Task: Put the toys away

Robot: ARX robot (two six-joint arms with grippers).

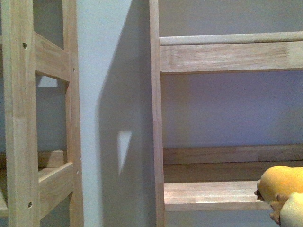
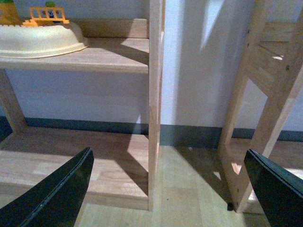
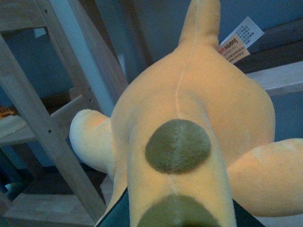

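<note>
A yellow-orange plush animal [image 3: 199, 109] with olive-brown spots and a white tag fills the right wrist view. My right gripper [image 3: 177, 220] is shut on it, its dark fingers only just showing on either side of the body. In the front view the same plush animal [image 1: 283, 191] shows at the bottom right corner, just in front of a wooden shelf board [image 1: 208, 195]. My left gripper [image 2: 168, 189] is open with nothing between its black fingers [image 2: 57, 194], hanging low over a wooden floor in front of the shelf posts.
Two light wooden shelf units stand against a pale wall: a post [image 1: 155, 113] of the right one, the frame [image 1: 19, 118] of the left one. A cream bowl-shaped tray [image 2: 38, 40] with orange toy pieces sits on a shelf [image 2: 109, 56].
</note>
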